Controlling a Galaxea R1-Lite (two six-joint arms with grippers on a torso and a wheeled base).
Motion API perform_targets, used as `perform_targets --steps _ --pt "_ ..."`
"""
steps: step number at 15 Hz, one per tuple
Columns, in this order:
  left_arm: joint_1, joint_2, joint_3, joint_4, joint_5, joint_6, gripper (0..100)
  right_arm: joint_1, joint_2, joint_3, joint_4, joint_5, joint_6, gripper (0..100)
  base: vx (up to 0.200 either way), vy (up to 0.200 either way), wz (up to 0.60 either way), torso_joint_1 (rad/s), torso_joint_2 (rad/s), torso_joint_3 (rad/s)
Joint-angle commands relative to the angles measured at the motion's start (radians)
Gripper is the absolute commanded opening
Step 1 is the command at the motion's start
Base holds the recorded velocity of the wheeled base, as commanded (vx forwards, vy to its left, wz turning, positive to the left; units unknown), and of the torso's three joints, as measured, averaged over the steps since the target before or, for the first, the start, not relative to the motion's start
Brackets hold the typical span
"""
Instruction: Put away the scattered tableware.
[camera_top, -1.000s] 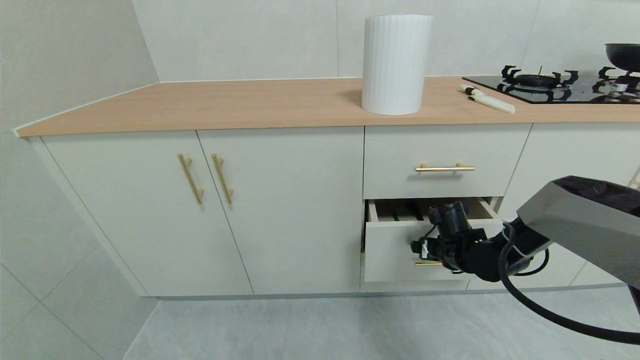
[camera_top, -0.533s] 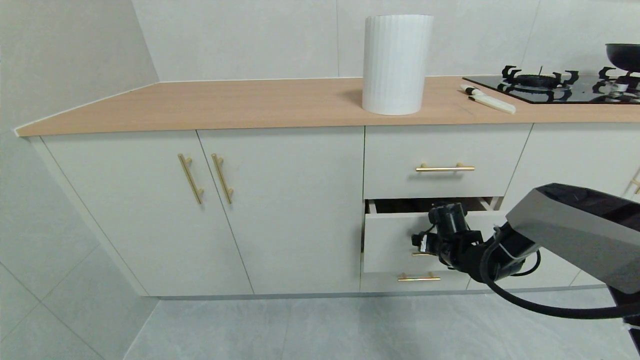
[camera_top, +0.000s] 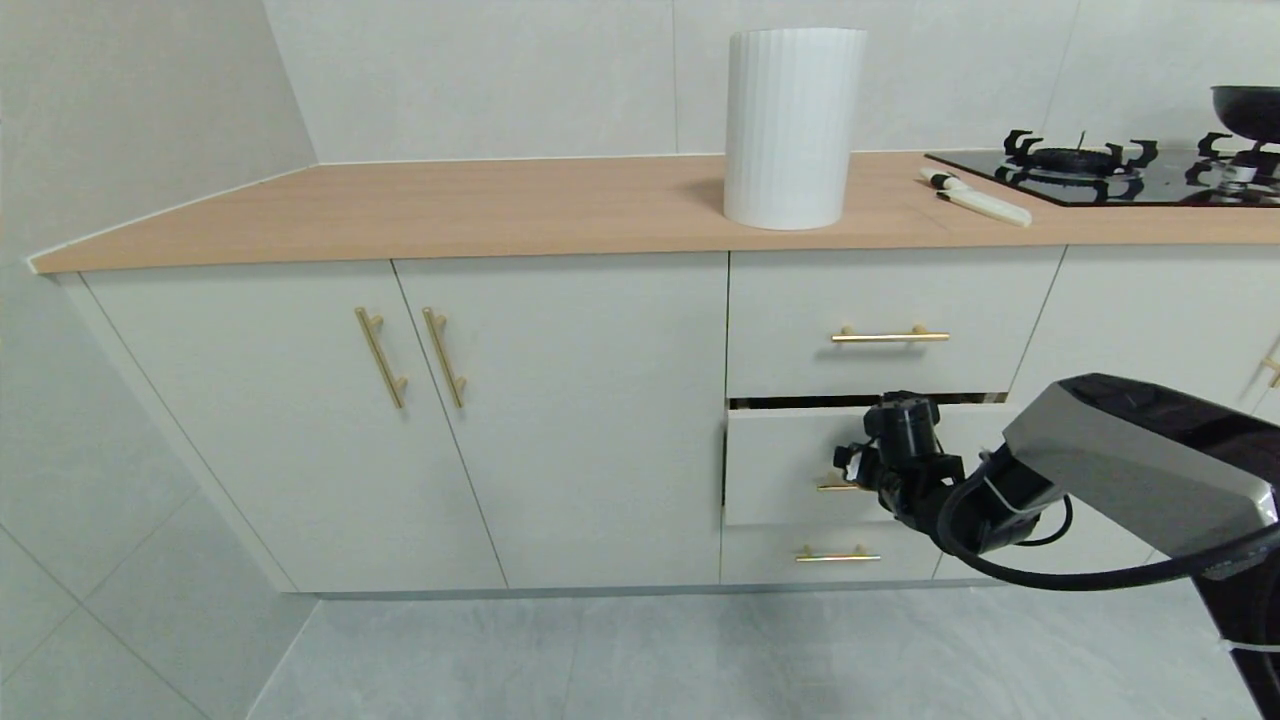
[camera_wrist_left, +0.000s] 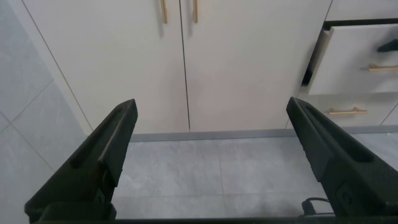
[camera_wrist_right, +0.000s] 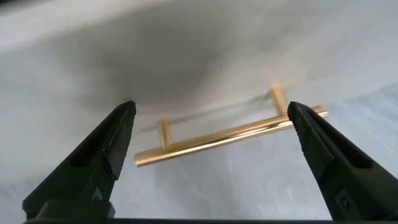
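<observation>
Gaping slightly, pale drawer (camera_top: 780, 462), gold handle (camera_wrist_right: 230, 134), right tool (camera_wrist_right: 210, 115) spread

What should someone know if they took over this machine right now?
Right gripper: open, at the gold handle of the middle drawer.
Left gripper: open, empty, low, facing the cupboard doors.
Done: the drawer is almost shut, with a thin gap showing; its contents are hidden.
Left: close it fully. A pale utensil lies on the counter beside the hob.
</observation>
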Motion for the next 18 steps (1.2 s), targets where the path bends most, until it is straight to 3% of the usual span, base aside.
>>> perform_targets --steps 1,18 --pt "0.0 0.0 0.0 0.0 0.0 0.0 100 -0.003 0.033 -0.03 -0.019 -0.016 -0.001 100 0.0 0.0 0.0 0.0 0.0 0.0" --pt "0.0 0.0 0.0 0.0 0.0 0.0 100 -0.048 0.107 -0.185 -0.057 -0.119 0.009 100 0.0 0.0 0.0 0.0 0.0 0.0"
